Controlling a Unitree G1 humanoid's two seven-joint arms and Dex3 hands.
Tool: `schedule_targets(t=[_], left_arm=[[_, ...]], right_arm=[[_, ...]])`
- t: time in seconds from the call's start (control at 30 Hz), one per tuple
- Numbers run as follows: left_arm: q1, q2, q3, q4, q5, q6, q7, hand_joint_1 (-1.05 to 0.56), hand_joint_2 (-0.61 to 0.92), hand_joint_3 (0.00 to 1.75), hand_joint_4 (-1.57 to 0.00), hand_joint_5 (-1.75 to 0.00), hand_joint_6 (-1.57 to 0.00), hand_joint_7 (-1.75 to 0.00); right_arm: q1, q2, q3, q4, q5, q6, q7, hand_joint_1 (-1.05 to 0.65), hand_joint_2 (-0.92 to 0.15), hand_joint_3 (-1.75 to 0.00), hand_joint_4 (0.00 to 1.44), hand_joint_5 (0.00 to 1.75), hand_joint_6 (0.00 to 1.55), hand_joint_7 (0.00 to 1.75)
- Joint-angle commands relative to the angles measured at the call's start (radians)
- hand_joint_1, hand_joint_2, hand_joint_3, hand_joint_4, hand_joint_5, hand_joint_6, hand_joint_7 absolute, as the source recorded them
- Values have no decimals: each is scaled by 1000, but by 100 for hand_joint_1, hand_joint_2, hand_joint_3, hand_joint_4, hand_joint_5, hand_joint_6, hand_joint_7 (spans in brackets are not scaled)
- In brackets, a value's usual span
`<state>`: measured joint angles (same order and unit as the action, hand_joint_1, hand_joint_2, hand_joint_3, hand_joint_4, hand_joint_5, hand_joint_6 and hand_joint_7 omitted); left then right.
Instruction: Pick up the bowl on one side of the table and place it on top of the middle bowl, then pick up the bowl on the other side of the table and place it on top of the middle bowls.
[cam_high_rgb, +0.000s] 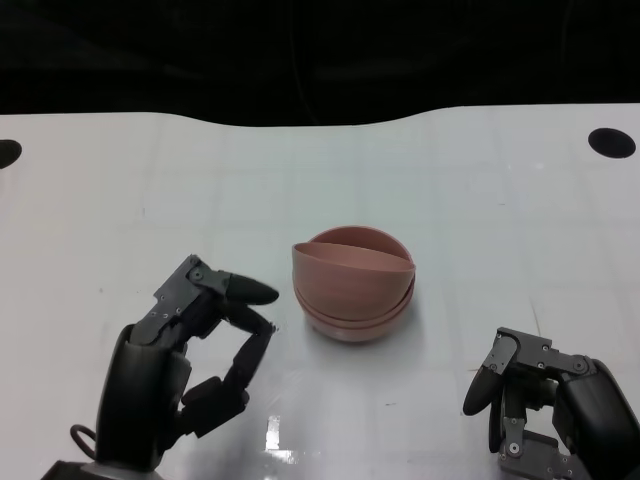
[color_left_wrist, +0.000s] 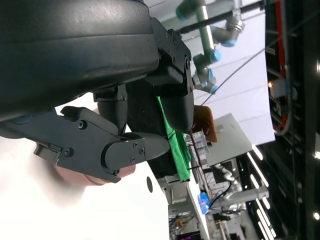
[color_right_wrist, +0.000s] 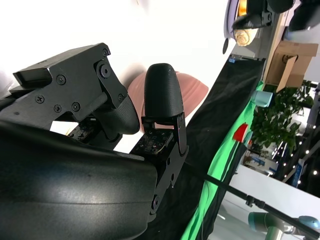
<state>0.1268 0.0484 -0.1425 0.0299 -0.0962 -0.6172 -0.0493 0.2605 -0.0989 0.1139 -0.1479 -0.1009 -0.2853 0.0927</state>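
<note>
The pink bowls (cam_high_rgb: 354, 283) sit nested mid-tabletop (cam_high_rgb: 480, 200), top one tilted, so both the left hand (cam_high_rgb: 195, 345) and right hand (cam_high_rgb: 545, 400) rest apart, fingers loose, holding nothing.

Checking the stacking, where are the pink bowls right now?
In the head view, the pink bowls sit stacked mid-table, between the left hand and right hand, touching neither.

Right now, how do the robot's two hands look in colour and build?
Both the left hand and the right hand are black, built of angular plates joined by small screws, with smooth rounded fingertips. A thin dark cable loops beside the left wrist.
</note>
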Motion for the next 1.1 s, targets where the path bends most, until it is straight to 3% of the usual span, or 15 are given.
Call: schedule_targets(t=[0.03, 0.17, 0.23, 0.37, 0.47, 1.1], left_arm=[[39, -12, 9, -59, -66, 72, -28, -21, 76, 69, -62, -158, -60, -134], [73, -10, 11, -97, -159, 161, -93, -17, 72, 76, -77, -160, -72, -133], [74, -9, 20, -90, -186, 193, -122, -19, 58, 99, -84, -171, -77, -147], [73, -13, 41, -84, -223, 247, -159, -19, 52, 108, -87, -174, -79, -151], [66, -13, 62, -61, -273, 299, -202, -18, 45, 125, -90, -175, -79, -154], [66, -63, 117, -45, -273, 310, -281, -20, 40, 128, -92, -175, -82, -153]], right_arm=[[2, -6, -12, -12, 11, 0, 2, -3, -33, -153, 91, 175, 81, 148], [4, -4, -12, -15, 19, 10, 5, -3, -33, -153, 91, 175, 81, 147], [5, -4, -12, -18, 18, 15, 5, -3, -33, -154, 91, 175, 82, 147], [6, -7, -14, -15, 17, 8, 5, -3, -33, -154, 91, 175, 82, 147], [10, -9, -19, -15, 21, 4, 6, -3, -33, -153, 92, 175, 82, 147], [12, -6, -42, 0, 43, -21, 20, -3, -32, -155, 91, 175, 83, 146]])
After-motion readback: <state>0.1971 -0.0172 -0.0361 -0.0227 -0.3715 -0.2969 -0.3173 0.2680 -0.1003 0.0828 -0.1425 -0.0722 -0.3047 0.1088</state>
